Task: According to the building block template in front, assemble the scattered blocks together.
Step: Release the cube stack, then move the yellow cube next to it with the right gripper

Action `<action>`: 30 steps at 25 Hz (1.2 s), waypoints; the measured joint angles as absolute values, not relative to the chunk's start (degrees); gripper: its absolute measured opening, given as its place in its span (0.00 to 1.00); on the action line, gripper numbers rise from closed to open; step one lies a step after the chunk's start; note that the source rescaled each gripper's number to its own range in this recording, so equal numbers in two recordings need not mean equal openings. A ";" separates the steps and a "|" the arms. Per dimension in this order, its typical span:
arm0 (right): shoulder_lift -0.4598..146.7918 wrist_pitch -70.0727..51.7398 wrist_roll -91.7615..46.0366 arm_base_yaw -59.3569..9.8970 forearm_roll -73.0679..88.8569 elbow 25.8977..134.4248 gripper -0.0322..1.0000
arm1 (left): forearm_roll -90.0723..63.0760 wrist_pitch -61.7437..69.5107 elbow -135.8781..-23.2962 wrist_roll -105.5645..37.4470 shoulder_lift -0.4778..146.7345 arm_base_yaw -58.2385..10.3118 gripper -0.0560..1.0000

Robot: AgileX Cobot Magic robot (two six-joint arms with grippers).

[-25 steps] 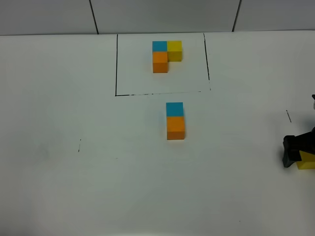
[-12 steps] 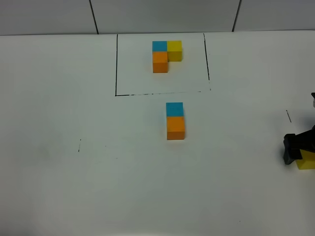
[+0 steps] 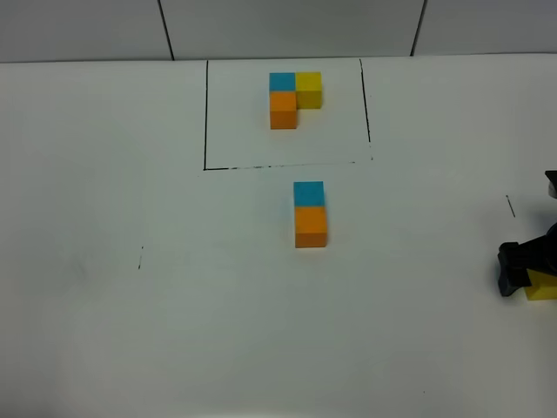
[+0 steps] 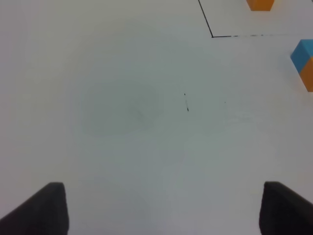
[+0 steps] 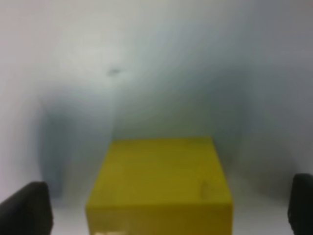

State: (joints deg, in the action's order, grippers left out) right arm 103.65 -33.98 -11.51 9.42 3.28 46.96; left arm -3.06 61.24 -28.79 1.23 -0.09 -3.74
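The building block template is a blue, yellow and orange L inside a thin black drawn rectangle at the far middle. Of the scattered blocks, the blue cube and the orange cube sit joined at the table's middle. The yellow cube lies at the right edge. My right gripper is low at that cube. In the right wrist view the yellow cube lies between the spread fingers of the gripper, apart from both. My left gripper is open, empty and out of the exterior view.
The white table carries a few small pen marks. The left wrist view shows the frame's corner, the template's orange cube and the joined blue cube at its edge.
My right gripper has shifted very slightly at the yellow cube. The other cubes have not moved.
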 joint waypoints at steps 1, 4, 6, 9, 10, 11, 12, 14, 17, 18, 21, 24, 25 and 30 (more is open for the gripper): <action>103.73 -34.04 -11.51 9.42 3.28 47.02 0.92 | -3.06 61.24 -28.79 1.23 -0.09 -3.74 0.70; 103.79 -34.04 -11.51 9.42 3.28 47.02 0.86 | -3.06 61.24 -28.79 1.23 -0.09 -3.74 0.70; 103.79 -34.04 -11.51 9.42 3.28 47.02 0.81 | -3.06 61.24 -28.79 1.23 -0.09 -3.74 0.70; 103.79 -34.04 -11.51 9.42 3.28 47.02 0.74 | -3.06 61.24 -28.79 1.23 -0.09 -3.74 0.70; 103.79 -34.04 -11.51 9.42 3.28 47.02 0.73 | -3.06 61.24 -28.79 1.23 -0.09 -3.74 0.70; 103.79 -34.10 -11.56 9.42 3.28 47.09 0.73 | -3.06 61.24 -28.79 1.23 -0.09 -3.74 0.70; 103.79 -34.40 -11.56 9.42 3.28 47.37 0.72 | -3.06 61.24 -28.79 1.23 -0.09 -3.74 0.70; 103.79 -34.72 -11.56 9.42 3.28 48.04 0.72 | -3.06 61.24 -28.79 1.23 -0.09 -3.74 0.70; 103.79 -35.07 -11.56 9.42 3.28 48.57 0.67 | -3.06 61.24 -28.79 1.23 -0.09 -3.74 0.70; 103.79 -35.13 -11.56 9.42 3.28 48.59 0.63 | -3.06 61.24 -28.79 1.23 -0.09 -3.74 0.70; 103.79 -35.54 -11.56 9.42 3.28 48.61 0.49 | -3.06 61.24 -28.79 1.23 -0.09 -3.74 0.70; 103.79 -35.65 -11.56 9.42 3.28 48.61 0.30 | -3.06 61.24 -28.79 1.23 -0.09 -3.74 0.70; 103.79 -35.79 -11.56 9.42 3.28 48.61 0.22 | -3.06 61.24 -28.79 1.23 -0.09 -3.74 0.70; 103.79 -35.91 -11.56 9.42 3.28 48.61 0.04 | -3.06 61.24 -28.79 1.23 -0.09 -3.74 0.70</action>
